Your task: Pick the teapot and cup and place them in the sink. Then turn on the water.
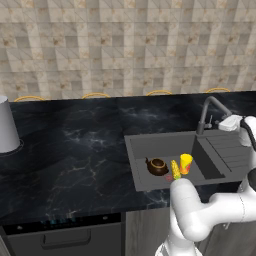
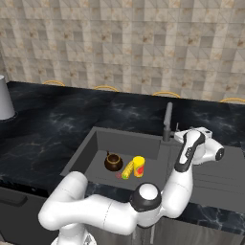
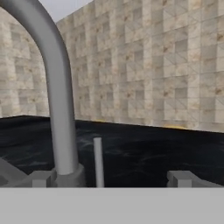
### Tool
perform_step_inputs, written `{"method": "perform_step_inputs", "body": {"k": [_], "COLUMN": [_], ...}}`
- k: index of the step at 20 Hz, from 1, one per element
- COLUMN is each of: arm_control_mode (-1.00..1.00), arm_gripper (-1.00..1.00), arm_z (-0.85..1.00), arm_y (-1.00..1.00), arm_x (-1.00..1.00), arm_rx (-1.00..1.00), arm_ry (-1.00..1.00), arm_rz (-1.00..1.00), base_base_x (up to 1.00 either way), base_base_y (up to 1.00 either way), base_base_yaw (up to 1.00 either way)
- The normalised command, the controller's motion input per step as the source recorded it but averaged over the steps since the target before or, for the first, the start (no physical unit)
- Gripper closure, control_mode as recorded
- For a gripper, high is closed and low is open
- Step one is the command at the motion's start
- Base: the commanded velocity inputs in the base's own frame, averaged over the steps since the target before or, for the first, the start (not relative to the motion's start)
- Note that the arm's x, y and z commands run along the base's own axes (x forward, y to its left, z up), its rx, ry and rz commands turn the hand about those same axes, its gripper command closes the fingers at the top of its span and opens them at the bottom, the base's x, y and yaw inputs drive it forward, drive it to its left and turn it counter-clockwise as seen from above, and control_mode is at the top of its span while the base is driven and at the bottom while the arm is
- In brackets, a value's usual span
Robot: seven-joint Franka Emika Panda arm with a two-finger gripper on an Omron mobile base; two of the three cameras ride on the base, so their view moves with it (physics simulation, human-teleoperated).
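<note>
The dark-brown teapot [image 1: 157,166] [image 2: 113,162] and the yellow cup [image 1: 186,163] [image 2: 139,166] stand upright inside the grey sink [image 1: 160,145] [image 2: 124,141], apart from each other. My gripper [image 1: 222,122] [image 2: 180,137] [image 3: 110,179] hovers at the base of the dark gooseneck tap [image 1: 210,111] [image 2: 168,119] [image 3: 59,100], behind the basin's right part. It is open and holds nothing. In the hand view its fingertips [image 3: 41,178] flank the tap's base and a thin upright lever [image 3: 98,162]. The water is out of view.
A knobbly yellow item [image 1: 175,170] [image 2: 127,170] lies between teapot and cup. A ribbed drainboard [image 1: 231,150] adjoins the basin on the right. A grey cylinder [image 1: 6,125] [image 2: 4,98] stands far left on the black marble counter [image 1: 75,150]. A tiled wall rises behind.
</note>
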Motion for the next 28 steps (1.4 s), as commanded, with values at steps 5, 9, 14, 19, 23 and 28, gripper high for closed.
{"method": "perform_step_inputs", "body": {"k": [5, 9, 14, 19, 23, 28], "arm_control_mode": [-1.00, -1.00, -1.00, -1.00, -1.00, -1.00], "arm_gripper": [-1.00, -1.00, -1.00, -1.00, -1.00, -1.00], "arm_z": [0.03, 0.00, 0.00, 0.00, 0.00, 0.00], "arm_y": [0.03, 0.09, 0.11, 0.20, 0.11, 0.02], "arm_x": [-0.03, 0.02, 0.07, 0.00, 0.08, 0.28], "arm_rx": [0.03, 0.01, 0.01, 0.00, 0.00, 0.00], "arm_ry": [0.00, 0.00, 0.00, 0.03, 0.04, 0.03], "arm_rz": [0.00, 0.00, 0.00, 0.00, 0.00, 0.00], "base_base_x": [0.00, 0.00, 0.00, 0.00, 0.00, 0.00], "base_base_y": [0.00, 0.00, 0.00, 0.00, 0.00, 0.00], "base_base_yaw": [0.00, 0.00, 0.00, 0.00, 0.00, 0.00]}}
